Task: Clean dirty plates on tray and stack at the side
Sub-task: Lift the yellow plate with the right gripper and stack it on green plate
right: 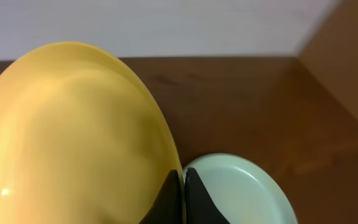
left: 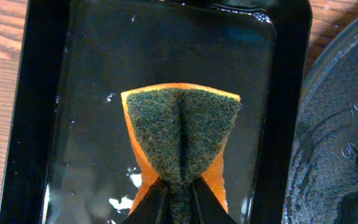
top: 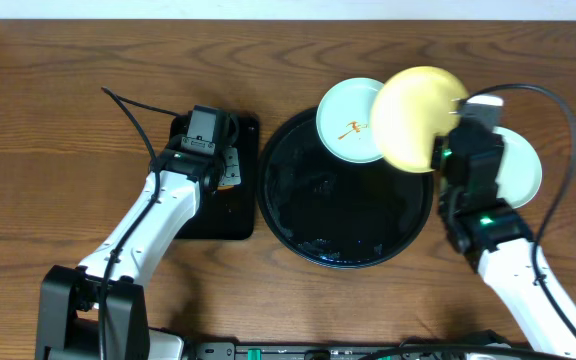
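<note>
Dark wood tabletop (top: pixel 48 60) by a white wall: the right gripper (right: pixel 182 193) is clamped shut on the rim of the yellow plate (top: pixel 418 118) and holds it tilted above the far edge of the round black tray (top: pixel 348 250). So thin a pinch could let it slip onto the smeared mint plate (top: pixel 346 120) lying across that rim, partly beneath it. Another mint plate (top: pixel 523 170) sits on the tabletop under that arm, while the left gripper (left: pixel 180 196), closed on a sponge (left: pixel 182 130), hangs over the small rectangular tray (left: pixel 39 112).

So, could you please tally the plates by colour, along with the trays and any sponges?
mint-blue plates: 2
yellow plate: 1
round black tray: 1
rectangular black tray: 1
sponge: 1
Total: 6
</note>
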